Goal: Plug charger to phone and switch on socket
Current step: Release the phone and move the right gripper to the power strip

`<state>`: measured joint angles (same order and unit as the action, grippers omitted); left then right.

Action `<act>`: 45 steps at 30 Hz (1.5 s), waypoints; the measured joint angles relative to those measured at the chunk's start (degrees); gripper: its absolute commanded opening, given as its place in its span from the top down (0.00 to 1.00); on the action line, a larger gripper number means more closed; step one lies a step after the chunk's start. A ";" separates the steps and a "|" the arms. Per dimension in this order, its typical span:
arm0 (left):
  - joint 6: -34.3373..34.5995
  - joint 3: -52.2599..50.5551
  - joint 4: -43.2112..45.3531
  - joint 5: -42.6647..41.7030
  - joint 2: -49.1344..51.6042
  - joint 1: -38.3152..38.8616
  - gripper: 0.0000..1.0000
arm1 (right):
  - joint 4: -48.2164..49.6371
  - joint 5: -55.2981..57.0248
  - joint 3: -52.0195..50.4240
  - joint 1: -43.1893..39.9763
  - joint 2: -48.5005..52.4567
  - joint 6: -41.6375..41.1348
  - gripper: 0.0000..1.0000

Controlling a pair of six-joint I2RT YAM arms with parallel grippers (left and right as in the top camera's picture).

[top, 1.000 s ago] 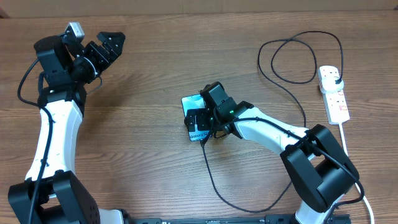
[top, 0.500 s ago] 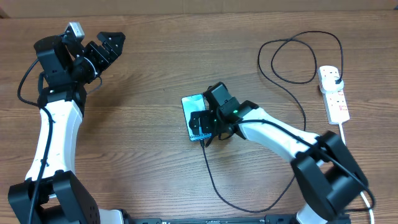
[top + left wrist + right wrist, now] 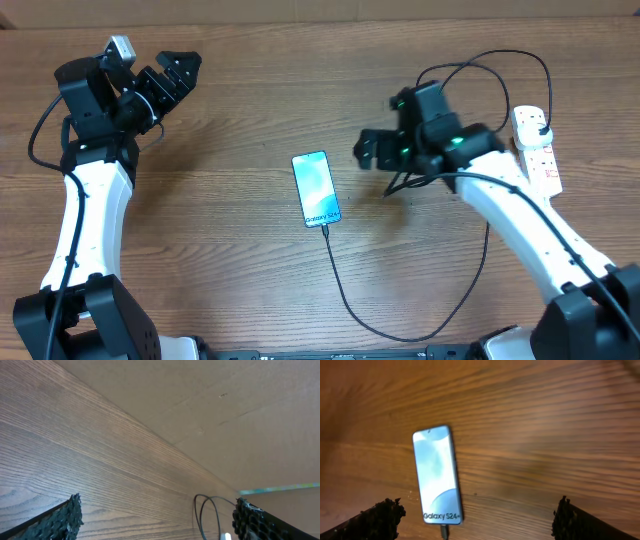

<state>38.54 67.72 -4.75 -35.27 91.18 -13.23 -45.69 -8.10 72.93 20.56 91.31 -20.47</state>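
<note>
Overhead, I see the phone (image 3: 316, 189) lying screen-up mid-frame on the wooden table (image 3: 230, 260). The charger (image 3: 340, 290) cable meets its lower edge and loops right, passing under my right arm toward the socket (image 3: 537, 150) at the right edge. The right gripper (image 3: 372, 152) hangs upper right of the phone, jaws spread wide, empty. The left gripper (image 3: 178, 70), upper left, likewise gapes, holding nothing.

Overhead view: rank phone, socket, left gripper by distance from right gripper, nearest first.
From the right gripper:
1. Phone, just to its lower left, mid-table.
2. Socket, at the table's right edge.
3. Left gripper, far top left.
</note>
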 measured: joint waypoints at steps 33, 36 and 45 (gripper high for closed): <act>0.00 0.00 0.00 0.00 0.00 0.00 0.00 | -5.86 6.67 0.52 -33.18 -1.79 3.50 0.00; 0.00 0.00 0.00 0.00 0.00 0.00 0.00 | -5.88 9.05 0.52 -34.36 -1.79 4.00 0.00; 0.00 0.00 0.00 0.00 0.00 0.00 0.00 | -5.84 12.00 0.52 -39.39 -1.79 5.25 0.00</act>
<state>38.54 67.72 -4.75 -35.27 91.18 -13.23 -51.53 3.90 73.45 -18.83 89.52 -15.22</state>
